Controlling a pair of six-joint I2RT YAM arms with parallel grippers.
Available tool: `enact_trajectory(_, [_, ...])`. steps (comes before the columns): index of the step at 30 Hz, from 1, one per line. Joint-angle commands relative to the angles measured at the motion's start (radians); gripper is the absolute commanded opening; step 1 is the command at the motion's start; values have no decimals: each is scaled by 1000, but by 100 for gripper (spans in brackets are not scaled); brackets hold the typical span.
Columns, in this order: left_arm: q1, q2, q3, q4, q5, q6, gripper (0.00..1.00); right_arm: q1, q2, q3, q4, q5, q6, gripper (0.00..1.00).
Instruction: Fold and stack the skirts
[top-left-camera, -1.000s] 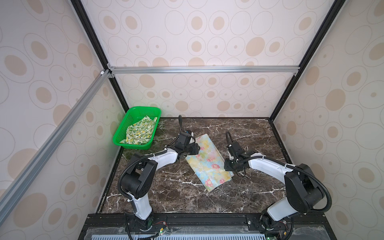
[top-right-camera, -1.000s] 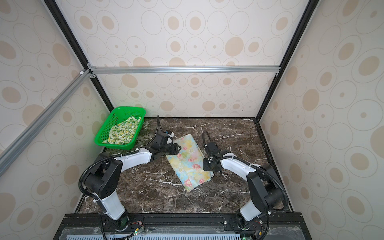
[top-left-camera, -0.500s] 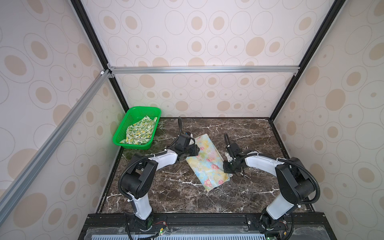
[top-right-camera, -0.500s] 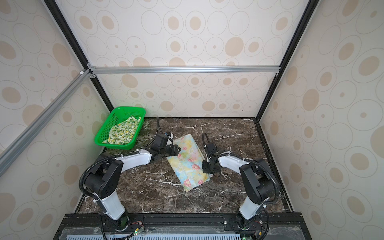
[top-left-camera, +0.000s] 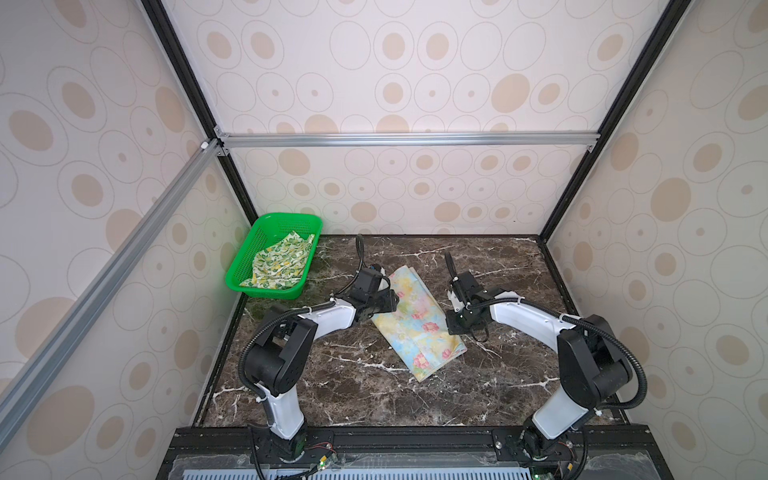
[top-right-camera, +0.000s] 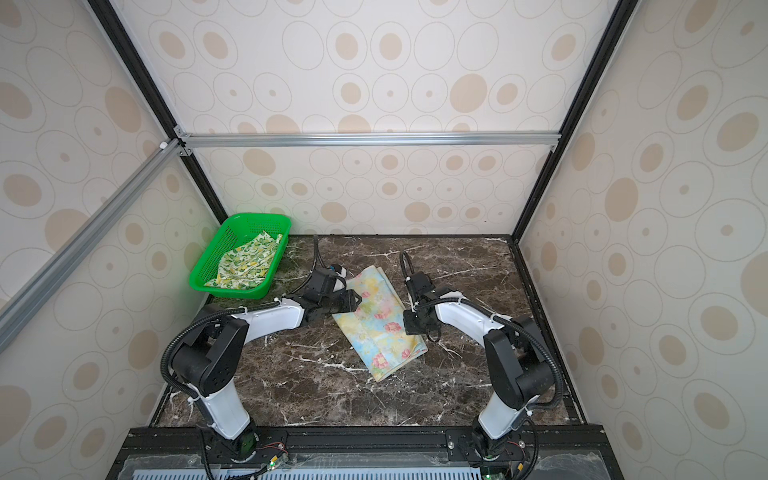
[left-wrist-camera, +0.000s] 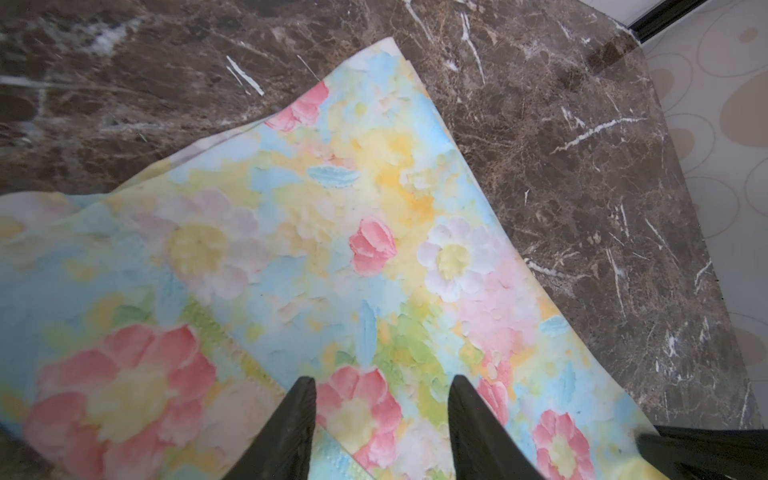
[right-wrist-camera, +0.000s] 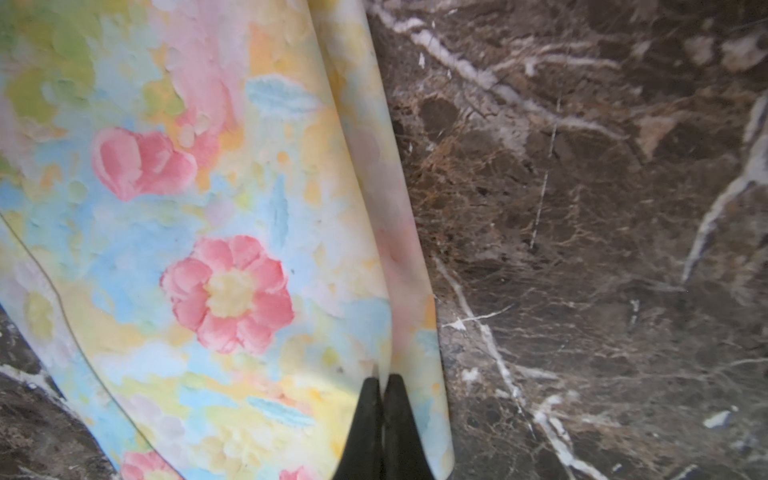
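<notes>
Fingers (right-wrist-camera: 363, 419) of the right gripper (right-wrist-camera: 381, 377): 2 black tips pressed together, pinching a raised crease at the edge of the pastel blue-and-yellow cloth skirt with pink flowers (right-wrist-camera: 187, 249). The crease runs straight into the tips.

Fingers (left-wrist-camera: 297, 419) of the left gripper (left-wrist-camera: 380, 380): 2 black tips standing apart, with a pink flower of the print showing in the gap. Cannot tell whether the tips touch the cloth.

Both top views: the right gripper (top-left-camera: 450, 329) (top-right-camera: 409, 328) sits at the right-hand long edge of the pastel skirt, just right of frame centre. The left gripper (top-left-camera: 394, 300) (top-right-camera: 357, 301) sits over the skirt's upper-left part, just left of frame centre. The 2 arms reach in from the lower left and lower right corners of the table.

Pastel skirt (top-left-camera: 415, 320) (top-right-camera: 378, 320): folded into a long rectangle and lying on the dark brown marble tabletop (top-left-camera: 353, 395) (top-right-camera: 311, 390). It is near frame centre, between the 2 grippers, and runs diagonally from upper left to lower right. Layered edges show at its upper end.

Cream cloth skirt with yellow lemons and green leaves (top-left-camera: 282, 266) (top-right-camera: 245, 262): lies loose and rumpled inside the green plastic mesh basket (top-left-camera: 286, 218) (top-right-camera: 253, 217). The basket stands at the table's back left corner, left of centre in the frame, well apart from the pastel skirt.
</notes>
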Motion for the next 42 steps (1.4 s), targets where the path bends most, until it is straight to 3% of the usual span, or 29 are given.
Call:
enact_trajectory(1, [-4, 9, 31, 13, -14, -6, 52, 3, 36, 26, -22, 29, -41, 0])
enact_trajectory(35, [-5, 9, 45, 3, -19, 2, 51, -1, -82, -132, 52, 120, 59, 0])
enact_trajectory(36, [-4, 8, 44, 6, -20, 0, 51, -1, -75, -136, 53, 116, 61, 1])
enact_trajectory(38, [-5, 13, 47, 6, -20, 3, 51, -2, -57, -136, 47, 120, 69, 27])
enact_trajectory(39, [-5, 16, 51, 3, -21, 4, 51, -5, -51, -136, 45, 125, 77, 34])
enact_trajectory(42, [-4, 20, 64, -8, -29, 15, 51, -5, -70, -126, 30, 128, 80, 45])
